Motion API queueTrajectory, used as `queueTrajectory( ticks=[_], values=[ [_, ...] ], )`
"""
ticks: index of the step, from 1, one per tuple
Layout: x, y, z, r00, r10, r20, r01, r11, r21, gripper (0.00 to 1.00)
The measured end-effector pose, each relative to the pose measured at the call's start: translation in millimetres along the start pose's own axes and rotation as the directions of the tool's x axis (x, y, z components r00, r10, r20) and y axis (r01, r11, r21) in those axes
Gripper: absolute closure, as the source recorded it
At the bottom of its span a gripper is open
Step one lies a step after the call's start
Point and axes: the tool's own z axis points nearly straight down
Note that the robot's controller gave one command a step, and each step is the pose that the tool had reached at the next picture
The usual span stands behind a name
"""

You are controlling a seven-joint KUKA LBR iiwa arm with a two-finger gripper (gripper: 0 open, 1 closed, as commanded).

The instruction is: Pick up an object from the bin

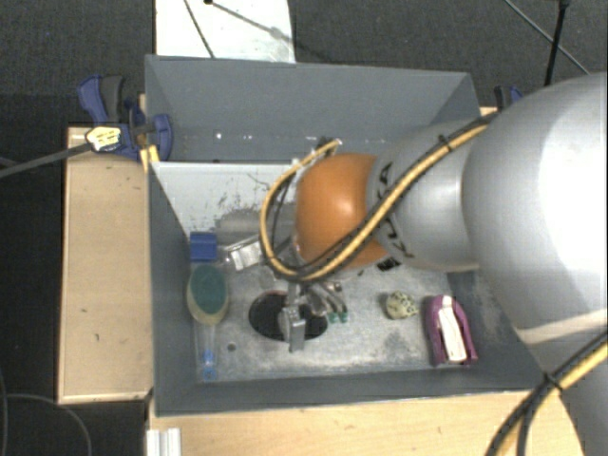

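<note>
Camera view: gripper (296,329) poised over black round disc (263,313).

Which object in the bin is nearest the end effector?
The flat black round disc, right under the end effector; the speckled pebble and purple box lie farther right.

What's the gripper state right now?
Gripper: cannot be told whether open or closed; it sits low at the black round disc.
</note>
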Motion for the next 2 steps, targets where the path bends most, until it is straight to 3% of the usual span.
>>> queueTrajectory(
  ticks=[1,2],
  values=[
    [-1.0,-0.7,0.2,1.0,0.004,0.002,-0.004,1.0,0.0,1.0],
    [36.3,24.7,0.8,0.999,-0.045,0.003,0.045,0.999,0.002,1.0]
  ],
)
